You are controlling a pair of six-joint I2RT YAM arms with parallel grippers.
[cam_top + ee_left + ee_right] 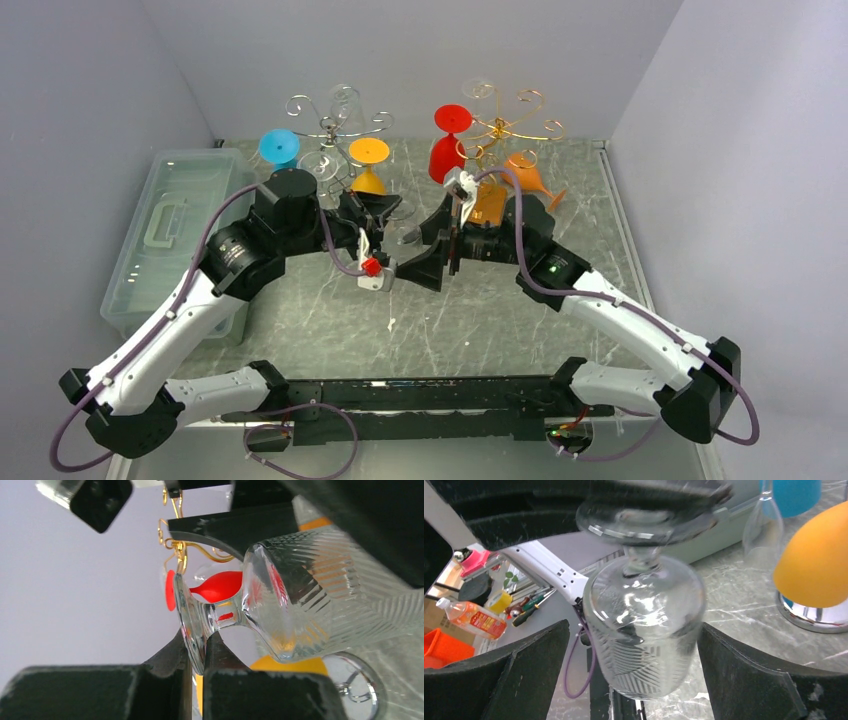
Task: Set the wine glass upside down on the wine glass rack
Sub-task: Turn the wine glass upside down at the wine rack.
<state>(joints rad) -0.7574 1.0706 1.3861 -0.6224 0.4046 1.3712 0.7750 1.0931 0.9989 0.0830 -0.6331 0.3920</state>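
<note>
- Above the middle of the surface [450, 320], between my two arms, the clear wine glass [300, 595] is held in the air.
- My left end effector [197, 650] is clenched on the edge of its foot.
- My right end effector [639, 670] is released, with a finger on each side of the bowl and neither touching it.
- Risk: the pinch on the thin, slick foot is slight. If my right fingers close off-centre, they could lever the glass loose and drop it.

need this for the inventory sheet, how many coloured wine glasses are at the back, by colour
blue glass: 1
red glass: 1
orange glasses: 2
total: 4
</note>
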